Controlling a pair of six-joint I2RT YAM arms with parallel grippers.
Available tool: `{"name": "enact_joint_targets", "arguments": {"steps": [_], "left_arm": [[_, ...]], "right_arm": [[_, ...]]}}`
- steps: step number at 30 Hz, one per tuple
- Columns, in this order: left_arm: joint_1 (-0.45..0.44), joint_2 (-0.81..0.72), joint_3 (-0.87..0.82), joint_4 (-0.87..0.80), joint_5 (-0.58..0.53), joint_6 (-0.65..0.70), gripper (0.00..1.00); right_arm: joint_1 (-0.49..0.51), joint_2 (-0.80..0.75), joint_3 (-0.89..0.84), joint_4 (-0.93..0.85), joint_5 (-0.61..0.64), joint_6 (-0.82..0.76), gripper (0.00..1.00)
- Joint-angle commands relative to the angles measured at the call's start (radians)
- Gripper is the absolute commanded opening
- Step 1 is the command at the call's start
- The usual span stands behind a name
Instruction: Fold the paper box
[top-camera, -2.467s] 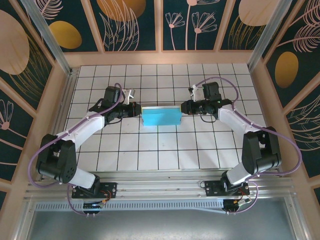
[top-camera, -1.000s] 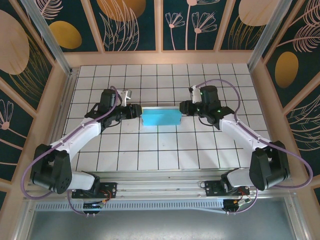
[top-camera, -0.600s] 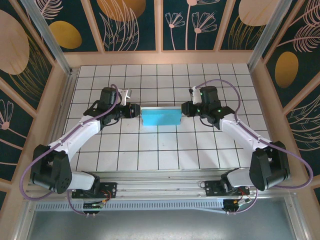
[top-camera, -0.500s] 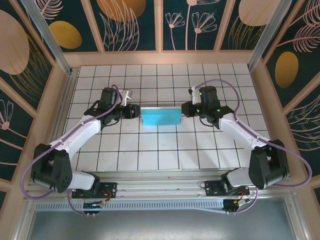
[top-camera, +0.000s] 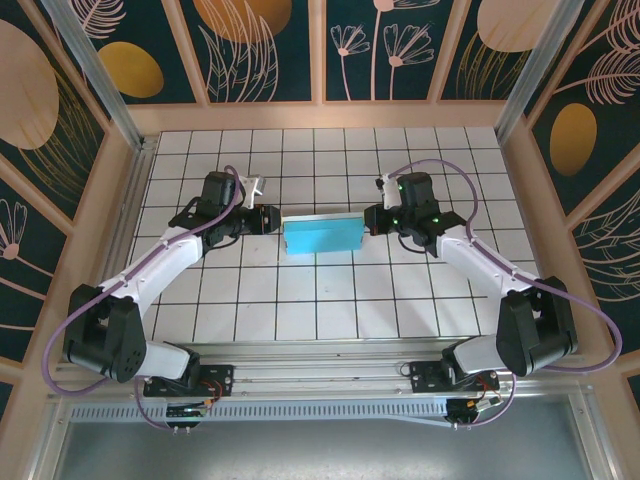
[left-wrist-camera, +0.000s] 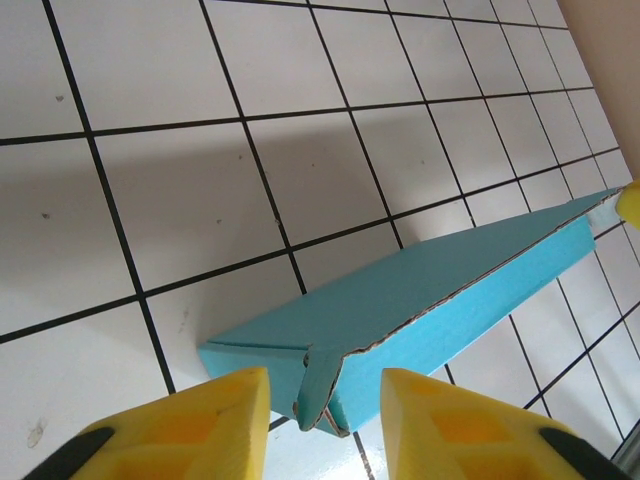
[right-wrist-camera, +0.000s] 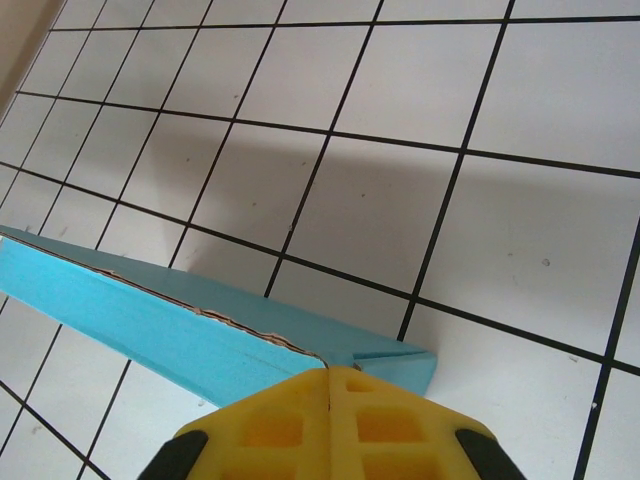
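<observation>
The paper box (top-camera: 319, 236) is a teal shape with raised, angled panels in the middle of the tiled table (top-camera: 320, 300), between both grippers. My left gripper (top-camera: 268, 220) is at its left end. In the left wrist view the box's (left-wrist-camera: 420, 290) corner flap pokes into the gap of the open left gripper (left-wrist-camera: 325, 425), and the yellow fingers (left-wrist-camera: 200, 420) do not touch it. My right gripper (top-camera: 368, 218) is at the right end. In the right wrist view the right gripper (right-wrist-camera: 328, 385) is shut on the seam edge of the box (right-wrist-camera: 150, 315), which casts a shadow well away from itself.
Wooden walls (top-camera: 90, 230) and a metal frame (top-camera: 320, 365) enclose the table. Open white tiles lie in front of and behind the box.
Both arms have shifted their elbows slightly, and the left gripper has eased a little to the left. The box stays almost in place between the two grippers.
</observation>
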Motion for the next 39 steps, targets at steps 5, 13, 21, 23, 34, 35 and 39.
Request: {"name": "enact_joint_targets", "arguments": {"steps": [5,13,21,23,34,35,39], "left_arm": [[-0.015,0.027,0.067,-0.066,0.017,0.077,0.28],[-0.048,0.062,0.108,-0.113,-0.073,0.112,0.28],[-0.067,0.1,0.133,-0.137,-0.088,0.121,0.26],[-0.066,0.098,0.133,-0.14,-0.095,0.12,0.24],[-0.067,0.086,0.128,-0.171,-0.144,0.115,0.23],[-0.066,0.083,0.127,-0.171,-0.153,0.114,0.23],[-0.066,0.078,0.126,-0.168,-0.159,0.107,0.21]], "right_arm": [[-0.001,-0.001,0.027,-0.007,-0.002,-0.009,0.06],[0.001,-0.001,0.033,-0.008,-0.004,-0.01,0.06],[0.001,0.001,0.029,-0.005,-0.005,-0.008,0.06],[0.001,0.001,0.029,-0.007,-0.007,-0.009,0.06],[0.002,0.003,0.029,-0.007,-0.007,-0.011,0.06],[0.001,0.002,0.029,-0.006,-0.007,-0.009,0.06],[0.001,0.002,0.028,-0.007,-0.007,-0.008,0.06]]}}
